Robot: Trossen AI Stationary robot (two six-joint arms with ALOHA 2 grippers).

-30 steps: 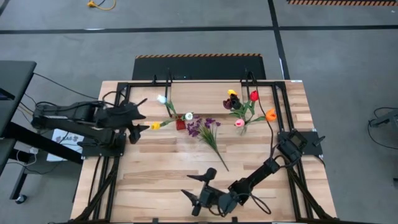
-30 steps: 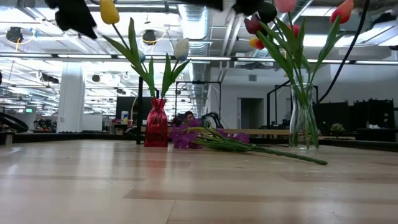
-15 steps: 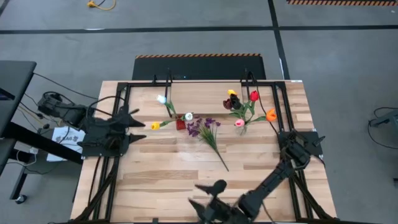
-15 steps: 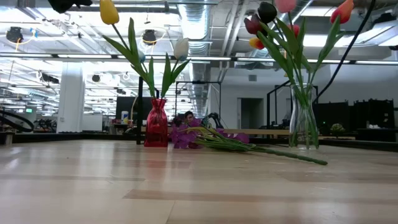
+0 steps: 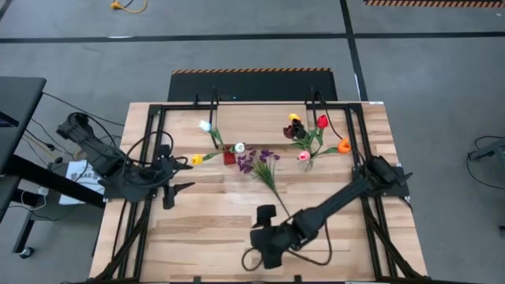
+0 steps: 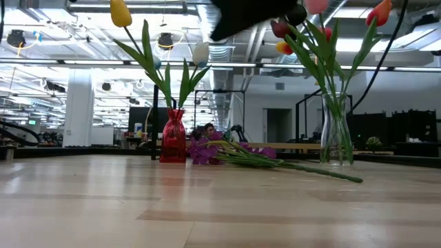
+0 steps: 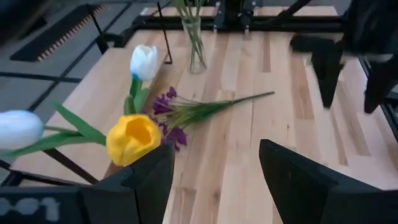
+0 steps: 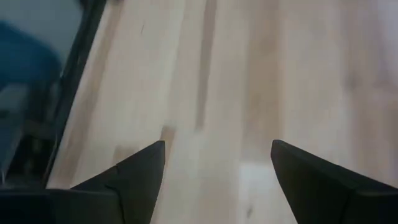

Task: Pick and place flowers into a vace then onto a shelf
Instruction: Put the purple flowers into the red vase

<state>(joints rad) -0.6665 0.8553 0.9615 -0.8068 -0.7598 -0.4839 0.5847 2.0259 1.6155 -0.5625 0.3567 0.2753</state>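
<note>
A red vase [image 5: 229,157] stands on the table with a yellow tulip [image 5: 196,159] and two white tulips [image 5: 206,126] in it. A clear glass vase [image 5: 306,162] to its right holds red, orange, pink, yellow and maroon tulips [image 5: 319,122]. The purple sprig [image 5: 264,169] lies flat on the boards between the vases. My left gripper [image 5: 175,178] is open, left of the red vase; its wrist view shows the yellow tulip [image 7: 134,139] just ahead. My right gripper [image 5: 263,225] is open above bare boards near the table's near edge. I cannot make out the shelf.
A black metal frame [image 5: 237,105] runs along the table's far edge and down both sides. The right arm [image 5: 339,197] stretches slantwise over the table's right half. Bare planks [image 5: 213,205] lie between the two grippers. Grey floor surrounds the table.
My left gripper has drawn back from the yellow tulip toward the table's near edge. My right arm has swung and straightened, bringing its gripper a little to the right. The flowers and vases have stayed put.
</note>
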